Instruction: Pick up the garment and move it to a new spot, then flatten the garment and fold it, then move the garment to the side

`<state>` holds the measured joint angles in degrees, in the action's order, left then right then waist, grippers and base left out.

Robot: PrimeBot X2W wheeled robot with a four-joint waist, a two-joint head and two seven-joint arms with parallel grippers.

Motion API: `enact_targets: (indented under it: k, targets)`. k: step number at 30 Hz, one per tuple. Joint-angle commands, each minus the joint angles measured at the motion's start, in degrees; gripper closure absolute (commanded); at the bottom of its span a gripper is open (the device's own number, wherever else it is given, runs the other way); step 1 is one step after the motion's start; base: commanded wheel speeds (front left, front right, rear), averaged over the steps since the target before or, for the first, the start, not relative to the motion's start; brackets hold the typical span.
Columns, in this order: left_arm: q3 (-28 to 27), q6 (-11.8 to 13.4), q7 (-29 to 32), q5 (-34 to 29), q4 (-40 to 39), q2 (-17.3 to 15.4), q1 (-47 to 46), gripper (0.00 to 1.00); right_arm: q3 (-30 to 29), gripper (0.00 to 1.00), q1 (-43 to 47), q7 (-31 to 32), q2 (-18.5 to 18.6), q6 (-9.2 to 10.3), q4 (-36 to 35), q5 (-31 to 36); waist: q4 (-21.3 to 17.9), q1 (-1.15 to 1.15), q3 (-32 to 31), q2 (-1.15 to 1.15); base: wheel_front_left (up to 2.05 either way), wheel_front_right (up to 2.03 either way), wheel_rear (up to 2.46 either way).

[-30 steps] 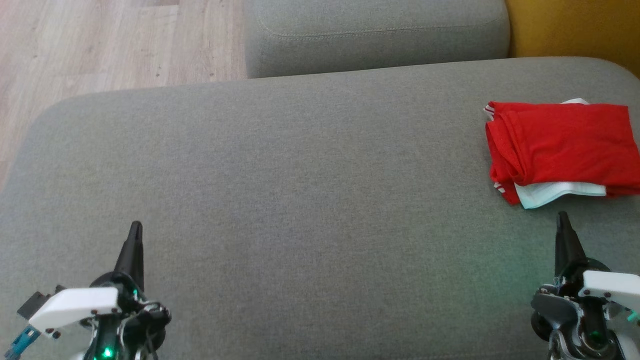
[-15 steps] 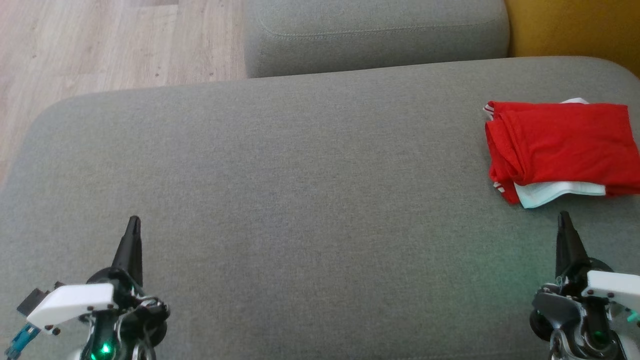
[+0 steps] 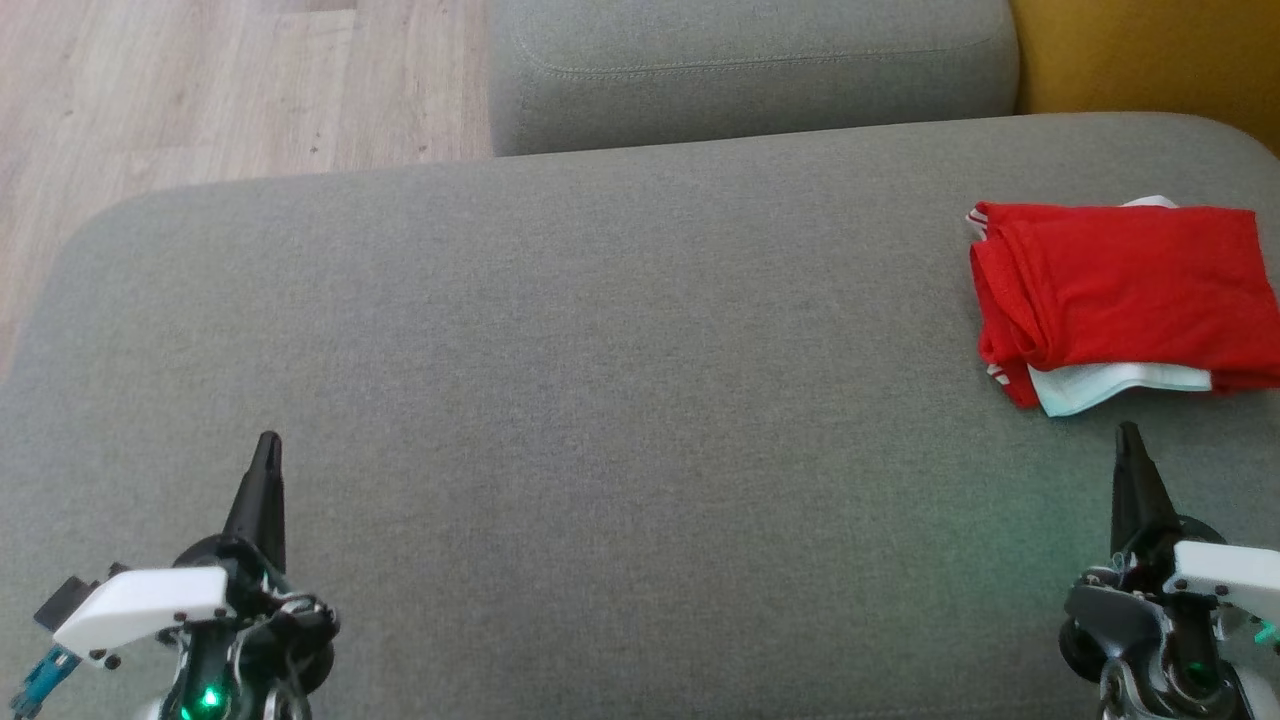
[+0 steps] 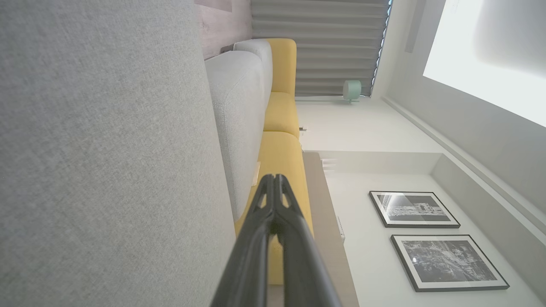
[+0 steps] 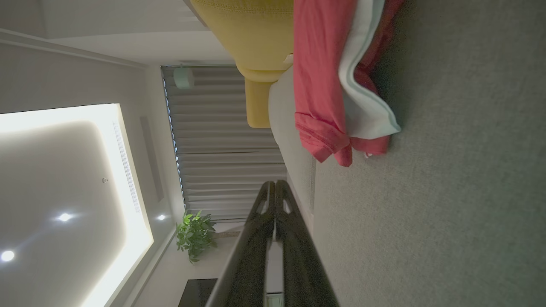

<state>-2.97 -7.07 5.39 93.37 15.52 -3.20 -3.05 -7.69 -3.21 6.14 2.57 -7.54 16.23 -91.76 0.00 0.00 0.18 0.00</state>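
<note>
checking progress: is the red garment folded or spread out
Folded: the red garment lies in a layered stack on the grey cushion, white fabric showing at its near edge.

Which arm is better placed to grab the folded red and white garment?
The right. The right gripper sits just short of the folded red and white garment, fingers shut and pointing toward it. The left gripper is far across the grey sofa cushion.

You're in a home living room: grey sofa (image 3: 600, 350), yellow cushions (image 4: 281, 157), drawn curtains (image 5: 222, 140), framed pictures (image 4: 413, 209), potted plant (image 5: 194, 234), wooden floor (image 3: 200, 90).
</note>
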Motion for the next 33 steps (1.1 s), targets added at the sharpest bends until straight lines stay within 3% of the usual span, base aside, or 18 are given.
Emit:
enact_targets:
  k: [1,33]
  targets:
    - [-2.4,-0.4,0.1,-0.2,-1.5,-0.5,-3.0,1.00,1.2,1.00,-3.0,0.4,0.3,0.05,-2.2,-0.4,0.0,0.00,0.0,0.00,0.00,0.00,0.00]
    - [-2.8,-0.4,0.5,-0.6,-1.5,-0.2,-3.1,1.00,1.2,1.00,-3.0,0.3,0.3,0.05,-2.2,-0.4,0.0,0.00,0.0,0.00,0.00,0.00,0.00]
